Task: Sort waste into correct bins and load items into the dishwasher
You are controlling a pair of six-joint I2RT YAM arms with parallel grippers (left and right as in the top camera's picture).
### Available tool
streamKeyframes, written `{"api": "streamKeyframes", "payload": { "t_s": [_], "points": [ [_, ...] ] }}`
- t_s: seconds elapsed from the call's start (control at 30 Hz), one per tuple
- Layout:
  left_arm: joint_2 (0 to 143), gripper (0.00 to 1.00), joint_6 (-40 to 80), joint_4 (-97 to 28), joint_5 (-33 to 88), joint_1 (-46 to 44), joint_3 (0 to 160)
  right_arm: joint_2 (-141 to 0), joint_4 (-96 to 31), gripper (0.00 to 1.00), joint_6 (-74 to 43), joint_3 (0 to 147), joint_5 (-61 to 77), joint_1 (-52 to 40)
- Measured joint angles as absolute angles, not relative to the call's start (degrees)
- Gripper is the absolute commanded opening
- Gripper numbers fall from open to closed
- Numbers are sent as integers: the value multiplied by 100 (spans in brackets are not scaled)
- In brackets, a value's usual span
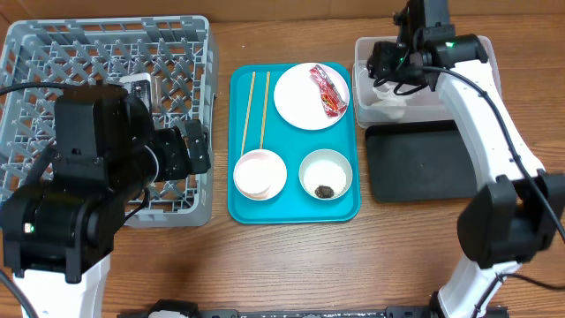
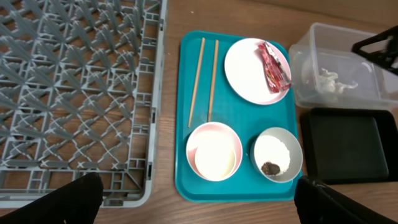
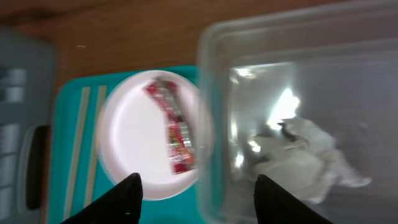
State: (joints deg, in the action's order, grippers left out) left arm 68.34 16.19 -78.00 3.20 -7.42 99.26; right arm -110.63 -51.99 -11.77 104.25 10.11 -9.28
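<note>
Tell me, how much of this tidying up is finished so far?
Done: the white paper scrap lies in the clear tub. In hand: nothing; the right pincer hangs open over that tub. Left: red wrapper, plate, both bowls and chopsticks sit on the teal tray.

A brown wood-grain table (image 1: 291,265) fills the whole background under even, soft light.

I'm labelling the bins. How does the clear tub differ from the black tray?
The clear tub is see-through; the black tray is opaque. The tub has taller walls; the tray is shallow. The tub holds crumpled white paper; nothing shows in the tray. Both are rectangular with rounded corners and sit to the right of the teal tray.
</note>
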Motion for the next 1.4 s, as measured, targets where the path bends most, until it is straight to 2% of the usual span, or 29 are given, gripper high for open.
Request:
{"api": "streamKeyframes", "payload": {
  "t_s": [0.17,0.4,0.67,1.03,1.23,1.33,1.4],
  "points": [
    [6541,100,1743,-7800,115,-742,9926,-10744,-5155,54,-744,10499,1146,-1601],
    [6016,100,1787,-7802,-32,-742,9926,-10901,-4027,52,-515,9992,-56,-2547],
    [6084,100,1789,-7802,-73,-742,9926,-12090,-2825,52,-165,9745,-797,-2482],
    [6200,100,1802,-7804,-75,-742,9926,-12866,-2368,52,279,9701,-1066,-2440],
    [6309,100,1802,-7824,-73,-742,9926,-13065,-2635,41,305,9701,-1092,-2440],
    [6348,100,1802,-7824,-73,-742,9926,-13107,-2812,17,346,9701,-1092,-2440],
    [6368,100,1802,-7846,-73,-742,9926,-13109,-2869,5,301,9703,-1094,-2440]
  ]
}}
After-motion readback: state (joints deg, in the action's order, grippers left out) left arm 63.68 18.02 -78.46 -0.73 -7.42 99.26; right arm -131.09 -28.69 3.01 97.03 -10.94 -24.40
